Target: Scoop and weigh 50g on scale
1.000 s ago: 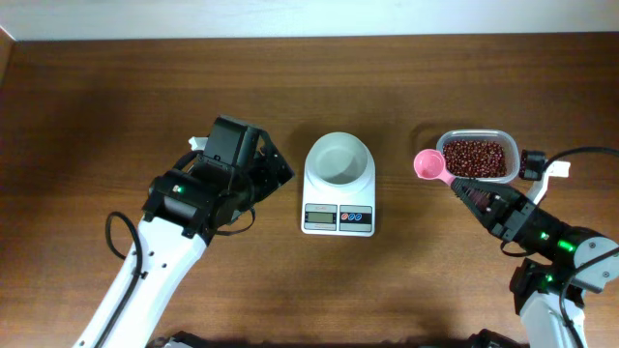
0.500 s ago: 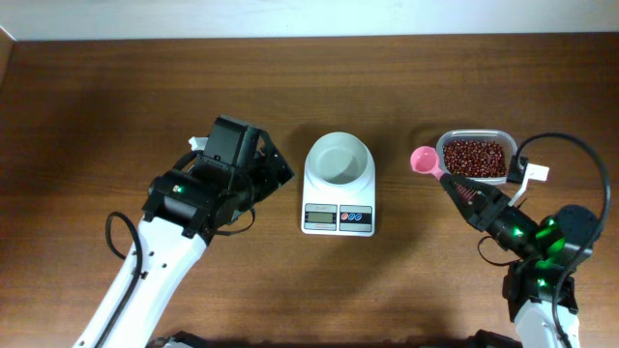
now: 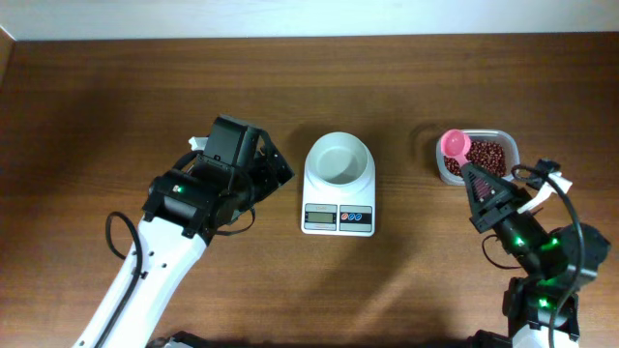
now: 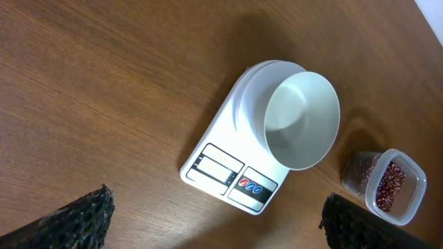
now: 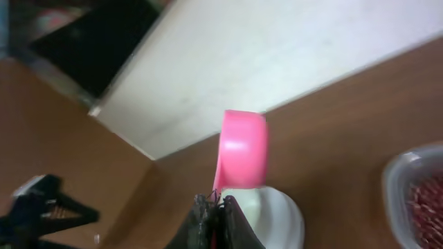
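The white scale [image 3: 338, 218] stands mid-table with an empty round white bowl [image 3: 338, 159] on top. It also shows in the left wrist view, scale [image 4: 232, 171] and bowl [image 4: 302, 121]. My right gripper [image 3: 473, 177] is shut on the handle of a pink scoop [image 3: 455, 145], whose cup hangs over the left part of the clear container of red beans [image 3: 488, 155]. In the right wrist view the scoop [image 5: 242, 149] rises from the shut gripper [image 5: 216, 205]; whether anything is in it cannot be seen. My left gripper [image 3: 269, 174] stands open left of the scale, holding nothing.
The bean container [image 4: 389, 187] sits right of the scale on the brown wooden table [image 3: 116, 106]. A pale wall edge [image 3: 309, 19] runs along the table's far side. The right arm's cable [image 3: 571, 208] loops near the front right.
The right arm has swung the pink scoop from left of the bean container to over its left part. The left arm has not moved.
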Controlling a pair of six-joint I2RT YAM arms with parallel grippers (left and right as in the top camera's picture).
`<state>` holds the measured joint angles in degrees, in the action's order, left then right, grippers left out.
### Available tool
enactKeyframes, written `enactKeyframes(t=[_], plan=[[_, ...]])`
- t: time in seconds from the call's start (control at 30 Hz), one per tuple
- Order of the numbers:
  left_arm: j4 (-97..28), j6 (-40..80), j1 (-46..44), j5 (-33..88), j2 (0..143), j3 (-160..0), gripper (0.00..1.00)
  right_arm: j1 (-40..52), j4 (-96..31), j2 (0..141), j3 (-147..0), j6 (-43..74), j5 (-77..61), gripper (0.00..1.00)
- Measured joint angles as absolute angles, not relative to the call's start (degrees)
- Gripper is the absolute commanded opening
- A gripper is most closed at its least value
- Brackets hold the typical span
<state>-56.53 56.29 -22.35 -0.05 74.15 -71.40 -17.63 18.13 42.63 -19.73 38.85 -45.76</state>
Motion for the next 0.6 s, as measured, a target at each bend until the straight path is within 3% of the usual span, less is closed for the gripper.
enactKeyframes(t=[0.23, 0.6], plan=[[-56.58, 56.29, -22.35, -0.05, 74.15, -71.4, 0.99, -11.4, 3.49, 37.69, -19.73, 34.46, -40.93, 0.04], [-56.51, 56.29, -22.35, -0.05, 74.15, -71.4, 0.99, -11.09, -19.03, 29.52, -24.95, 27.64, -29.5, 0.04]])
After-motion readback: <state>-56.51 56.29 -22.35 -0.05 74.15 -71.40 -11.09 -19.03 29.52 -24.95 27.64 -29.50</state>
